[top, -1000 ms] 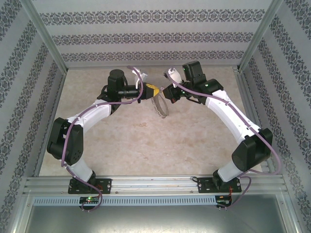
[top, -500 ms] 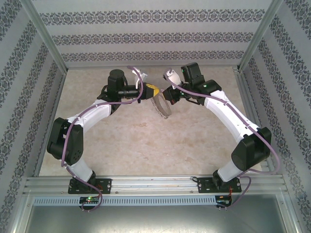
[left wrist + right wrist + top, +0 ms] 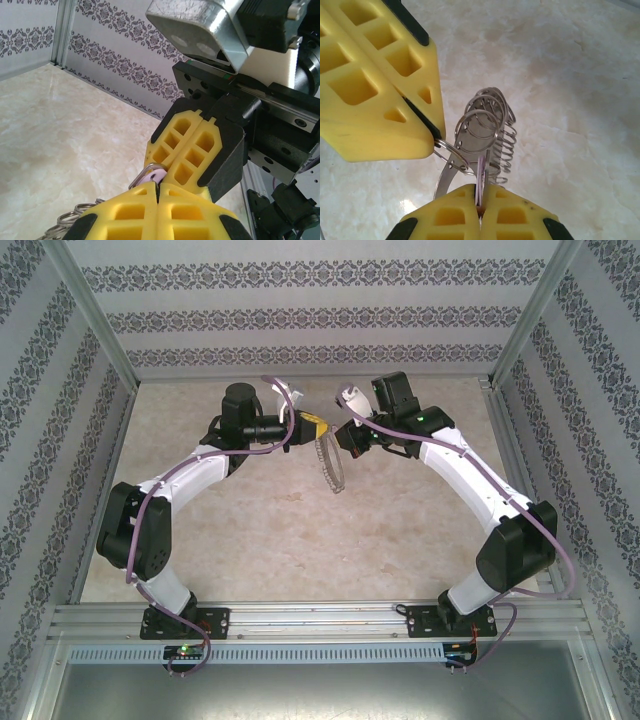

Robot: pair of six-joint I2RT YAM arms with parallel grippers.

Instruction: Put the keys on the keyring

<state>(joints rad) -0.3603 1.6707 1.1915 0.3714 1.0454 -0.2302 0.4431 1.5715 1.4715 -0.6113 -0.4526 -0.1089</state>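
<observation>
Top external view gives you the left gripper (image 3: pixel 316 426) and the right gripper (image 3: pixel 340 436) tip to tip, with the large, thin, silvery beaded metal keyring (image 3: pixel 330 468) hanging below and between them. Left wrist view adds the small key with a pale lilac plastic head (image 3: pixel 152 175), just beyond the left jaws' tips. In the right wrist view you see both grips: left jaws pressed together on the keyring's wire, right jaws clamped on the key, edge-on.
</observation>
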